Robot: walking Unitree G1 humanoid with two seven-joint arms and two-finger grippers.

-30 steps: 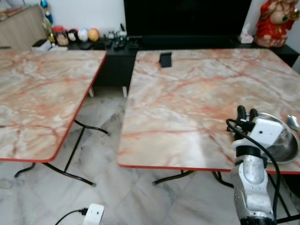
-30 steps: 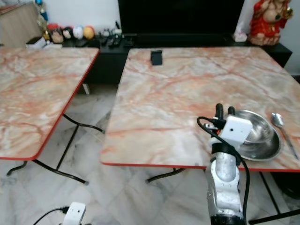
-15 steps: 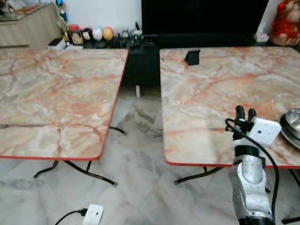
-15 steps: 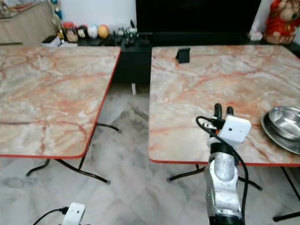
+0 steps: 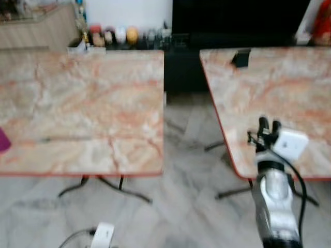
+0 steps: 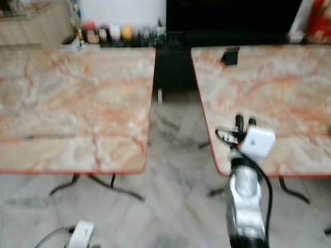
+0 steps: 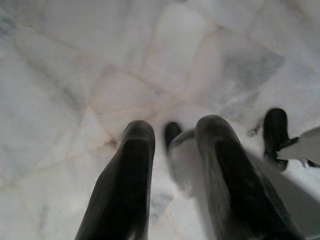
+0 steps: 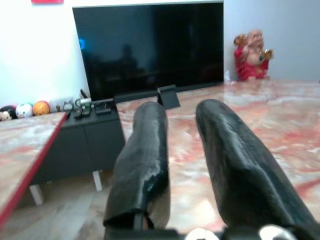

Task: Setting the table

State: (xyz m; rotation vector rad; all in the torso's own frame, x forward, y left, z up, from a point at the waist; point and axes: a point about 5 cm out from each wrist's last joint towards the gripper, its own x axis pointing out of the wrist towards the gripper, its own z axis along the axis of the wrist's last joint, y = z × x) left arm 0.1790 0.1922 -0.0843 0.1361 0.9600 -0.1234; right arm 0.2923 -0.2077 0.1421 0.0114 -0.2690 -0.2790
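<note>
Both eye views motion-blurred; small figurines on the dark cabinet behind the left table unreadable. Right table cut by frame edge, as is a purple object on the left table. Left wrist view: blurred dark shapes past left gripper, unidentifiable.

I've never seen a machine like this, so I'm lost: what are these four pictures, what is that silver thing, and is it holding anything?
It is a walking household robot. The two wide, blurry pictures come from cameras in its head, looking down at two marble-patterned tables: the left table and the right table, where a small dark object sits. The silver thing is its right arm; the right gripper has two black fingers, apart and empty. The other two pictures come from wrist cameras. The left gripper hangs over the tiled floor, also empty.
</note>
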